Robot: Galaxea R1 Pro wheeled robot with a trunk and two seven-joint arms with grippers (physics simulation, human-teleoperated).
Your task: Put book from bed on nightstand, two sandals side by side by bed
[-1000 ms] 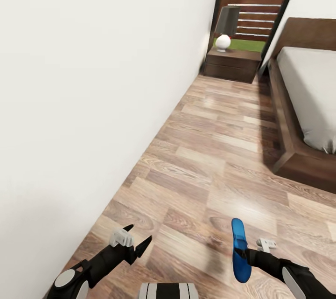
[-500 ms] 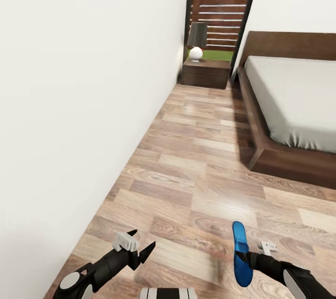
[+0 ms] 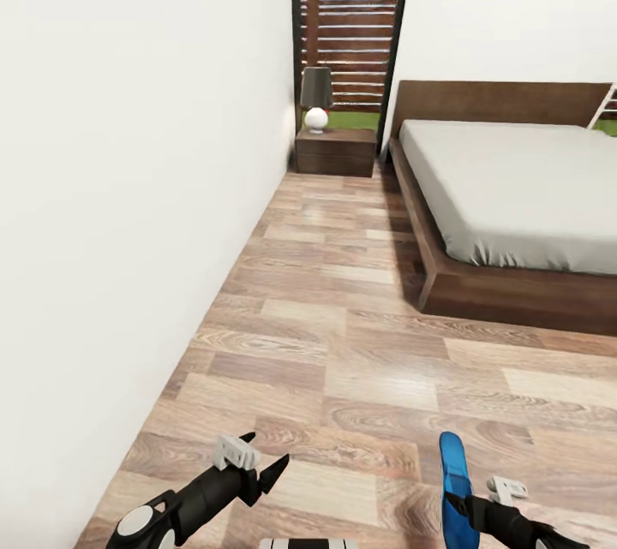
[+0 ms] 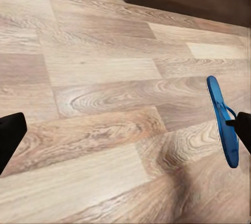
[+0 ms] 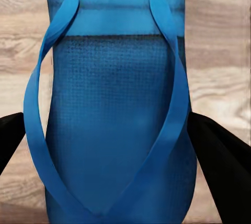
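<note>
Bed now nearer centre

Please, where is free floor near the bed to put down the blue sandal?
Bare floor runs between the white wall and the bed, up to the nightstand. The right gripper holds the sandal.

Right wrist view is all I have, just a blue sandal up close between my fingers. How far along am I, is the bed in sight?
Observer: Yes, the bed is ahead on the right, across open wood floor.
Operator: Is the book on it?
Observer: The mattress part in the head view is bare; I see no book.
Operator: Is a nightstand there?
Observer: One nightstand stands in the far corner by the headboard, with a lamp on top.
Operator: And my left arm?
Observer: The left gripper is open and holds nothing.
</note>
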